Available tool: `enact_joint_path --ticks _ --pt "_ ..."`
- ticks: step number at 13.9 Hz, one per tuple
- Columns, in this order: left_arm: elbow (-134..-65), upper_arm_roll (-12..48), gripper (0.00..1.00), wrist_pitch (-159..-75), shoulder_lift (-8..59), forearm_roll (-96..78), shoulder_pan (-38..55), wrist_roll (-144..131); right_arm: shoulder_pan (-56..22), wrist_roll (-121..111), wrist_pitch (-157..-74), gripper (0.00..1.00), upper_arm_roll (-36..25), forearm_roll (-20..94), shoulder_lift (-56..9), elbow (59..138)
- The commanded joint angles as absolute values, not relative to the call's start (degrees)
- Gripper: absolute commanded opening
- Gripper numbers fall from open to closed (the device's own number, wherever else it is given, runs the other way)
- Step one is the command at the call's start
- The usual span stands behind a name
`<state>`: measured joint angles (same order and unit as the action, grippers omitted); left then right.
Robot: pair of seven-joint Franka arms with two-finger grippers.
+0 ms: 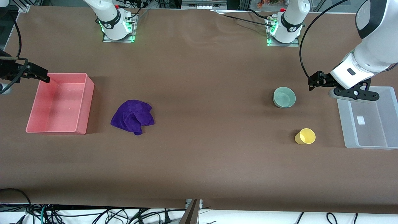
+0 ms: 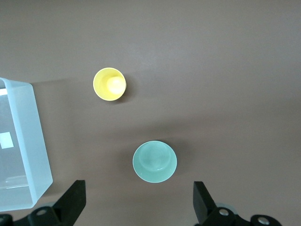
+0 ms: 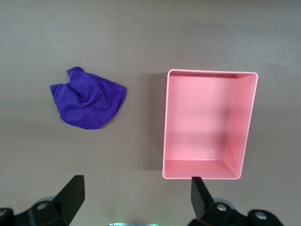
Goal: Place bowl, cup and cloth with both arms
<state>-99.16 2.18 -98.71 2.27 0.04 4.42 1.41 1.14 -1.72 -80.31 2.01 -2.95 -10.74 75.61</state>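
Note:
The mint-green bowl [image 1: 284,97] stands upright on the brown table toward the left arm's end; it also shows in the left wrist view [image 2: 154,161]. The yellow cup [image 1: 305,136] stands nearer the front camera than the bowl, and also shows in the left wrist view [image 2: 109,84]. The purple cloth [image 1: 133,116] lies crumpled beside the pink bin, and also shows in the right wrist view [image 3: 88,104]. My left gripper [image 1: 312,82] [image 2: 138,202] is open and empty, up in the air between the bowl and the clear bin. My right gripper [image 1: 43,77] [image 3: 135,197] is open and empty, over the pink bin's edge.
An empty pink bin [image 1: 90,93] [image 3: 165,141] sits toward the right arm's end. An empty clear plastic bin [image 1: 342,118] [image 2: 40,155] sits toward the left arm's end, beside the cup and bowl. Both arm bases stand along the table's edge farthest from the front camera.

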Motion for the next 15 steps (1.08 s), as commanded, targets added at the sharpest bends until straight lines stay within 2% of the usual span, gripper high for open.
enact_joint_path --ticks 1,11,15 --pt "-98.1 1.4 1.00 -97.5 2.6 -0.5 5.2 0.9 1.5 -2.1 -80.2 1.00 1.9 -2.1 -11.0 74.6" --pt "-98.8 1.4 1.00 -97.2 2.7 -0.5 5.1 1.3 1.4 -2.1 -80.4 1.00 2.0 -2.4 -11.7 74.7" --pt "-99.3 1.4 1.00 -94.8 5.3 -0.5 5.2 1.8 0.5 -2.5 -85.3 1.00 3.2 -2.5 -11.8 82.1"
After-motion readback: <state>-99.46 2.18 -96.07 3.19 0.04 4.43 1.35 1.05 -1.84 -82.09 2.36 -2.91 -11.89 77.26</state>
